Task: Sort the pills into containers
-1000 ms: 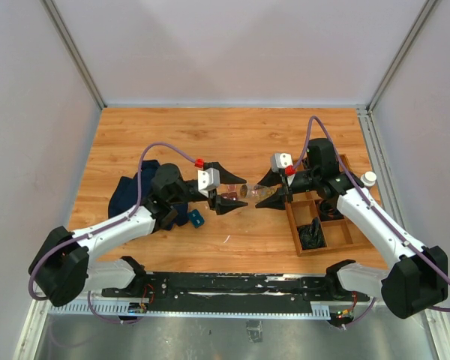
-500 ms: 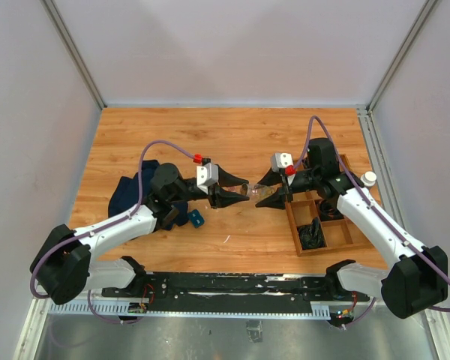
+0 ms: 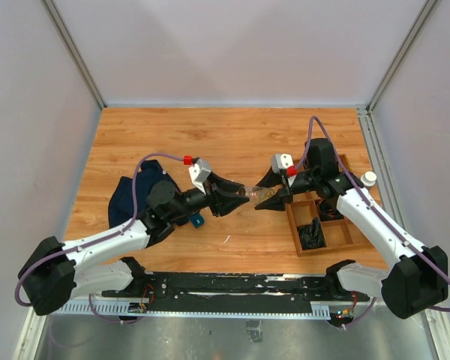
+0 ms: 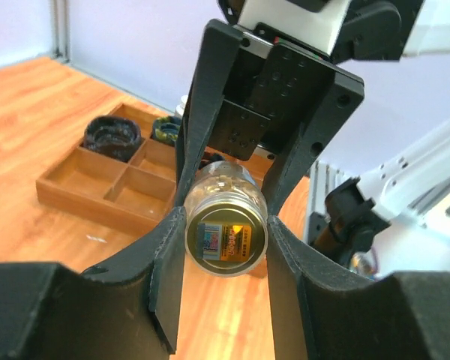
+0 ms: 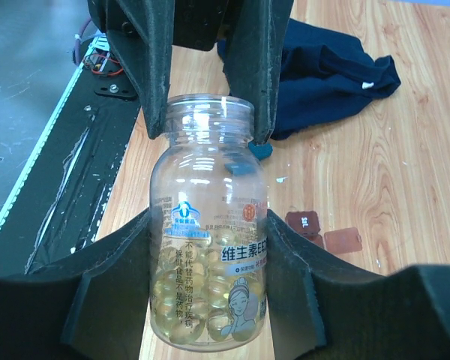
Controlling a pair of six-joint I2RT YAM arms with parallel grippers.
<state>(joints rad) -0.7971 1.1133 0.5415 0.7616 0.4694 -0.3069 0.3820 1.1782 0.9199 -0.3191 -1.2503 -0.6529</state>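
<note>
Above mid-table, left claw (image 4: pixel 225 229) and right claw (image 5: pixel 210 225) both grip the bottle (image 5: pixel 208 150), beside the tray's (image 3: pixel 292 229) edge.

My top camera is looking down from behind my bases over the whole bench (image 3: pixel 232 135). My left wrist camera is staring close toward the right edge, my right one toward the left; all are sharing the pill bottle (image 3: pixel 260 193).
</note>
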